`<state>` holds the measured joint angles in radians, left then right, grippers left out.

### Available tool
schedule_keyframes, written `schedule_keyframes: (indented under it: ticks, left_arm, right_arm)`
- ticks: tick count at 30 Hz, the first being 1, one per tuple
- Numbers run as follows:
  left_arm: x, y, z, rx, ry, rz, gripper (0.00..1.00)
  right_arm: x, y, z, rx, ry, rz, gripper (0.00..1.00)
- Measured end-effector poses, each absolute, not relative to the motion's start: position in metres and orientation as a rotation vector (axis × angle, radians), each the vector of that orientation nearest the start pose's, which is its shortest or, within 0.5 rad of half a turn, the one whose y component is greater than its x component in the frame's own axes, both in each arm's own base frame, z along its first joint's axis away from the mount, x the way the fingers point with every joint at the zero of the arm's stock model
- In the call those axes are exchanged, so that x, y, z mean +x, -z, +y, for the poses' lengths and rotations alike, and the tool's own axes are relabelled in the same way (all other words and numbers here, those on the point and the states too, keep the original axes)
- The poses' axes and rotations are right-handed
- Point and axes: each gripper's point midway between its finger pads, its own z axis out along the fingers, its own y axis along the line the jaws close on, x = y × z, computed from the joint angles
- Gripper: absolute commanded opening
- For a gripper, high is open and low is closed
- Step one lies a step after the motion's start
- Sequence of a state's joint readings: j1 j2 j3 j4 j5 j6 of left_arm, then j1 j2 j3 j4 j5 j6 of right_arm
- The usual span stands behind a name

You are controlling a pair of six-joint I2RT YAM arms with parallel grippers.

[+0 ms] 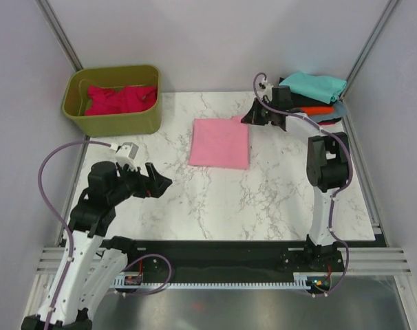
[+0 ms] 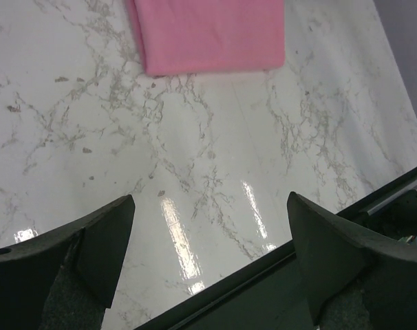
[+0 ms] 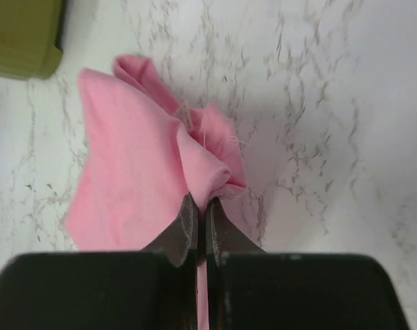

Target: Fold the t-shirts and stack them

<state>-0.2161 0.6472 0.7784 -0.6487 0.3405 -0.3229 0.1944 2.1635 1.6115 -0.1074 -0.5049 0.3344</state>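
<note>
Fingers of the right gripper (image 1: 252, 115) (image 3: 200, 207) are pressed together, pinching a bunched-up fold at the far right corner of the light pink cloth t-shirt (image 1: 220, 142) (image 3: 136, 172). That corner is seen puckered and drawn up into the fingers in the right wrist view. The rest of the shirt is laid flat as a folded rectangle near the middle of the white marbled worktop (image 1: 263, 196), toward its far side.

Left gripper (image 1: 158, 181) (image 2: 210, 203) is held over the near left part of the worktop, well apart from the pink shirt (image 2: 208, 34). Its fingers are spread wide, with nothing between them.

Olive-green plastic tub (image 1: 119, 125) is placed at the far left corner; a crumpled crimson t-shirt (image 1: 119, 99) is lying inside it.

Folded shirts are stacked at the far right corner: a teal t-shirt (image 1: 312, 84) on top, with a black t-shirt (image 1: 299, 101), an orange t-shirt (image 1: 321, 109) and a grey-blue t-shirt (image 1: 336, 110) showing at the edges beneath.

Any marking on the small dark module (image 1: 131, 280) on the front rail is too small to be read.
</note>
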Motion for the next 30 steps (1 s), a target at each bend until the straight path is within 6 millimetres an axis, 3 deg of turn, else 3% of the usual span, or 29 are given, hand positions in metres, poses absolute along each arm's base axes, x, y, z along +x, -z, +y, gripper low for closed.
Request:
schedule_keyframes:
  ticks: [5, 8, 19, 30]
  left_arm:
    - [0.200, -0.230, -0.117, 0.116, 0.685, 2.007, 1.00]
    - [0.202, -0.230, -0.117, 0.115, 0.686, 2.004, 1.00]
    - [0.204, -0.225, -0.118, 0.112, 0.686, 2.021, 1.00]
    - [0.206, -0.221, -0.118, 0.109, 0.685, 2.039, 1.00]
  right_arm:
    - [0.549, -0.178, 0.163, -0.190, -0.787, 2.086, 0.00]
    - [0.559, -0.215, 0.142, -0.202, -0.739, 2.016, 0.00]
    - [0.574, -0.307, 0.097, -0.237, -0.598, 1.887, 0.00]
    - [0.580, -0.384, 0.040, -0.158, -0.508, 1.750, 0.00]
